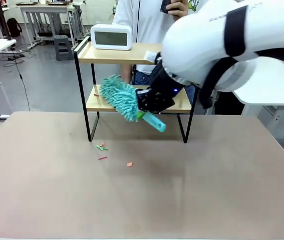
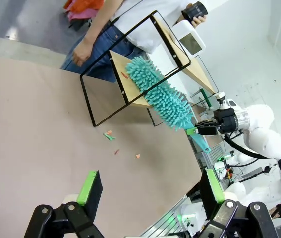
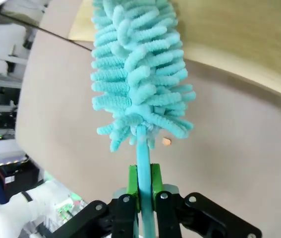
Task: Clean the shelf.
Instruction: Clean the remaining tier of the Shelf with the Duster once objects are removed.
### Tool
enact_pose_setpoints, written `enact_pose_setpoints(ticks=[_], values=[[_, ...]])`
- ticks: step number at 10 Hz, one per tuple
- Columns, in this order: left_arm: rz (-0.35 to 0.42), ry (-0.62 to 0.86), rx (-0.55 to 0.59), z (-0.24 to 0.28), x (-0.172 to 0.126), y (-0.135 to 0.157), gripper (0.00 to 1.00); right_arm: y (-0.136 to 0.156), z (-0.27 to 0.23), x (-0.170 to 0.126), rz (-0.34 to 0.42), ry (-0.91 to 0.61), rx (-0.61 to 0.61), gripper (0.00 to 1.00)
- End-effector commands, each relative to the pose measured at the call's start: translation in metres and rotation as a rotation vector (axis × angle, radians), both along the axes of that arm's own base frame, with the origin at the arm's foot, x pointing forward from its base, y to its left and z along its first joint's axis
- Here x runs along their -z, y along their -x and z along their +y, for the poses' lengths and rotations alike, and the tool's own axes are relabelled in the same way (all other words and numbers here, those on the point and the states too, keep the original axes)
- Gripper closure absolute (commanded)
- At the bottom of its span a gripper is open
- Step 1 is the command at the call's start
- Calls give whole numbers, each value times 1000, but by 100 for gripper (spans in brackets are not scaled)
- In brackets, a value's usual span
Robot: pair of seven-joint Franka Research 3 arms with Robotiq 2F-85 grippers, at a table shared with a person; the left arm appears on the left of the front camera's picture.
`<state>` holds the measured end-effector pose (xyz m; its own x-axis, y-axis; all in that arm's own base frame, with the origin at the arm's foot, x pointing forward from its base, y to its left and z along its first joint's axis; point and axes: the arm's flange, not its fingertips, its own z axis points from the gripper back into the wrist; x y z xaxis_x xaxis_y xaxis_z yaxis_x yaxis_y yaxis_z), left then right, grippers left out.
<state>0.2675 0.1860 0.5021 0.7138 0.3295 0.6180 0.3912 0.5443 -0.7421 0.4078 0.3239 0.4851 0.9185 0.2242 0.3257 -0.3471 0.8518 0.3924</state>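
The right gripper (image 3: pixel 143 181) is clamping the thin handle of a fluffy teal duster (image 1: pixel 116 95) between its green pads, and the duster's head is reaching over the lower board of the shelf (image 1: pixel 142 52). The shelf is standing at the far side of the tan worktop (image 1: pixel 182 190), carrying a white clock (image 1: pixel 110 36) on its upper board. Small coloured scraps (image 1: pixel 101 147) are lying near its front left leg. The left gripper (image 2: pixel 151 187) is hovering well apart, jaws spread wide.
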Motion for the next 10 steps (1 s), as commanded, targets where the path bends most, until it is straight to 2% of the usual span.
enact_pose_setpoints(ticks=[1,3,7,9,10], values=[[-27,6,5,-1,-1,0,0,-8,29,-9,32,3,-64,88],[-27,6,5,-1,-1,0,0,-10,41,-13,40,-88,-190,88],[-27,6,5,-1,-1,0,0,-3,2,-15,23,-126,-103,88],[-27,6,5,-1,-1,0,0,13,-37,-18,24,-142,-71,88],[-27,6,5,-1,-1,0,0,30,-68,-23,35,-145,-82,88]])
